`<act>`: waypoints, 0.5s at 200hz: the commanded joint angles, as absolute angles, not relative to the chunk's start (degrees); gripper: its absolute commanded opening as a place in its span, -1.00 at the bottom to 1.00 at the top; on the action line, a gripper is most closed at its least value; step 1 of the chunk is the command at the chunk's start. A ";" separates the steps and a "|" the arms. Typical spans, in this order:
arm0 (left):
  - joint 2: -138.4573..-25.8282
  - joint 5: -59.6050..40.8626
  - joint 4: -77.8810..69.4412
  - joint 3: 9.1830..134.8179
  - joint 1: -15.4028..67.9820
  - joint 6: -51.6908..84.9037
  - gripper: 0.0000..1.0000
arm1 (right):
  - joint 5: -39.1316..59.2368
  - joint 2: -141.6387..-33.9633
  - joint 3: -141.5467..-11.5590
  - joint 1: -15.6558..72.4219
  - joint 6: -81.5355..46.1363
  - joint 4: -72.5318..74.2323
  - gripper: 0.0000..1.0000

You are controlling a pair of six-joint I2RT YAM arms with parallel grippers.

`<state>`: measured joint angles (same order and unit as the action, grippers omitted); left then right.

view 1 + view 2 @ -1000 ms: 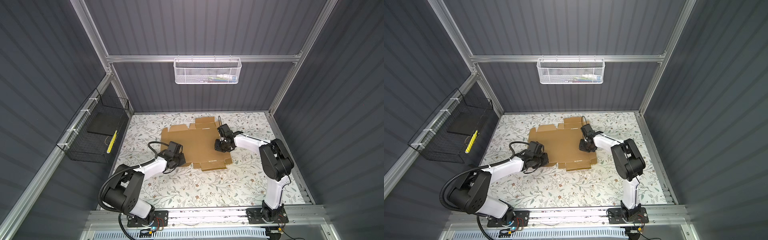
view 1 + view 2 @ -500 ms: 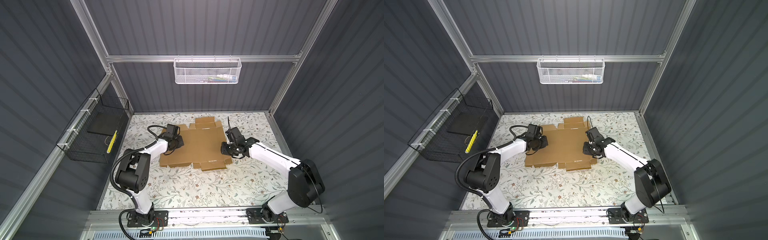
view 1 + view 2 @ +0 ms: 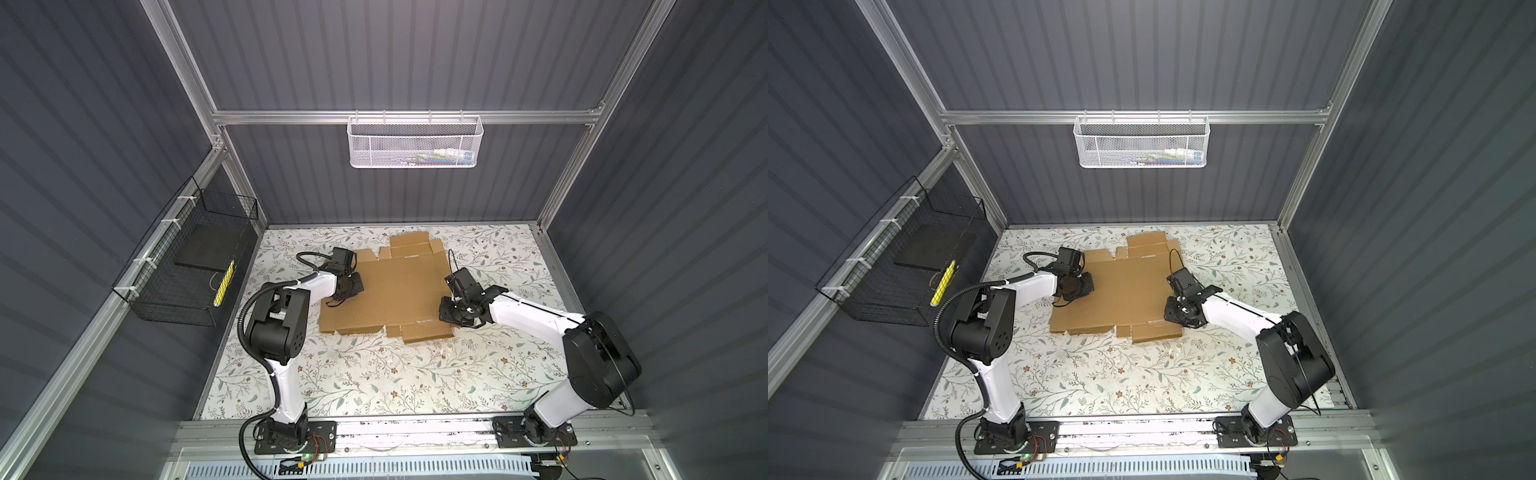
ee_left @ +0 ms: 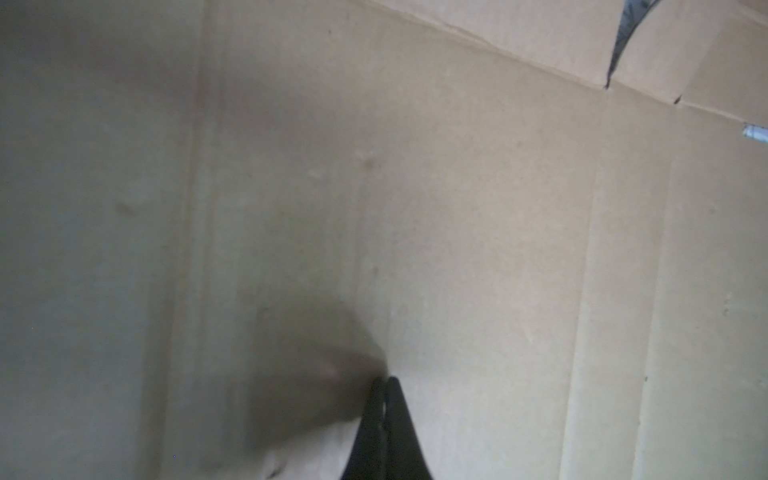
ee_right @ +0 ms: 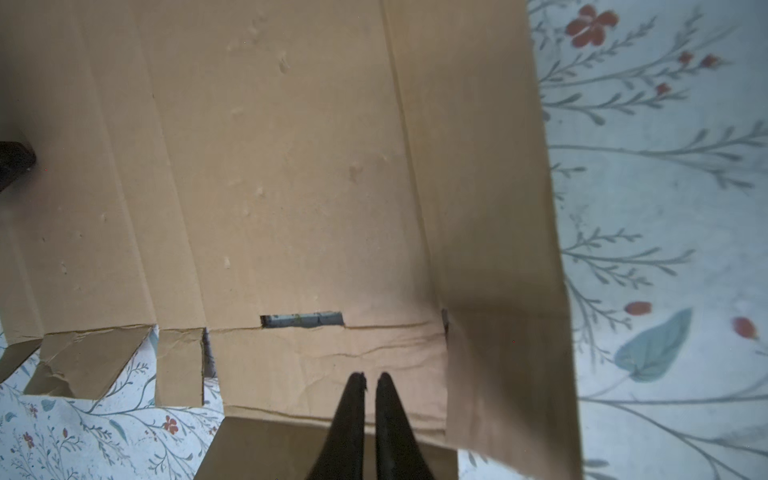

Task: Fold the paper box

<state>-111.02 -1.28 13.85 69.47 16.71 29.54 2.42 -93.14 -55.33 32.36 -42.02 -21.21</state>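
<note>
While corrugated paper box [image 3: 395,291] lies unfolded | left end effector [image 4: 384,380] closed, empty | right end effector [image 5: 370,376] almost closed, empty

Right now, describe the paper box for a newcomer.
On the floral table cover lies the paper box. It is an unfolded brown cardboard sheet with creases and tabs, unlike the white mesh basket and black wire basket hanging above.

brn paper box [image 3: 399,291], white floral table [image 3: 374,374]

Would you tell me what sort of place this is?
Probably a robot lab enclosure: grey panel walls on an aluminium frame, left arm and right arm bolted to a front rail, a floral table bearing the paper box.
</note>
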 commanded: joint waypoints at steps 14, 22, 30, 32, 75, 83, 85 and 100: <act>-111.36 -1.06 14.33 67.43 16.39 29.27 -1.00 | 3.78 -96.89 -55.80 32.52 -43.59 -17.98 -0.79; -110.95 -1.14 14.33 66.82 16.36 29.27 -1.00 | 3.74 -97.89 -56.34 32.52 -43.59 -17.85 -0.79; -110.65 -1.46 14.56 66.17 16.37 29.27 -1.00 | 3.72 -98.68 -56.66 32.51 -43.67 -17.78 -0.79; -110.54 -1.55 14.65 65.94 16.35 29.20 -1.00 | 3.74 -98.76 -56.75 32.47 -43.68 -17.72 -0.79; -108.43 -2.45 15.31 61.38 16.35 29.08 -1.00 | 5.07 -103.19 -58.59 31.37 -44.12 -16.62 -0.81; -107.99 -2.71 15.11 60.51 16.35 29.38 -1.00 | 5.18 -104.01 -59.07 31.19 -44.11 -16.53 -0.81; -107.86 -2.83 14.98 60.26 16.35 29.49 -1.00 | 5.21 -104.29 -59.24 31.07 -44.03 -16.53 -0.81; -106.92 -4.54 13.86 58.41 16.44 30.43 -1.00 | 5.47 -105.89 -60.73 30.59 -43.77 -16.96 -0.81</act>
